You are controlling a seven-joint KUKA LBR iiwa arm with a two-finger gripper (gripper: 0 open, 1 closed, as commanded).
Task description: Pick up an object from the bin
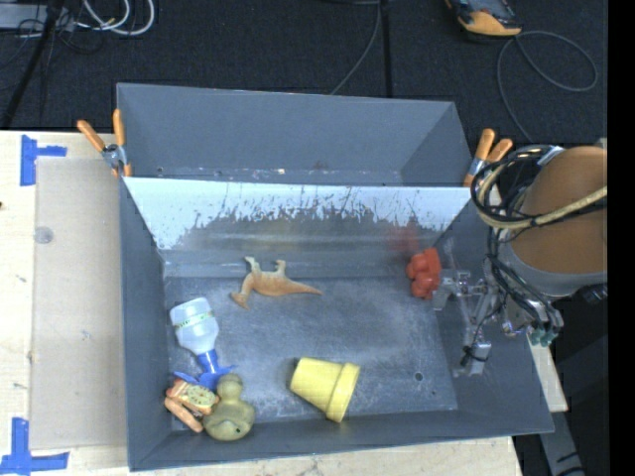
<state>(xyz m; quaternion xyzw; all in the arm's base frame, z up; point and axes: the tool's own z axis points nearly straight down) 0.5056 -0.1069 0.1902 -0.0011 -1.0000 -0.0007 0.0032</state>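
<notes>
Close by jaws: small lumpy red toy (425, 273).

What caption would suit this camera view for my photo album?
Robot arm's gripper by the right wall of the bin, near a red object; yellow cup lies tipped.

On the floor of the bin (288, 132), a tan toy dinosaur (273, 283) lies left of centre, toward the far wall. By the left wall a clear bottle (195, 329) lies with its blue cap pointing near. In the near-left corner an olive duck (230, 413) sits just beside a small orange-striped piece (185, 405). A yellow cup (324, 387) lies tipped over by the near wall, and a red lump (425, 272) sits against the right wall
</notes>
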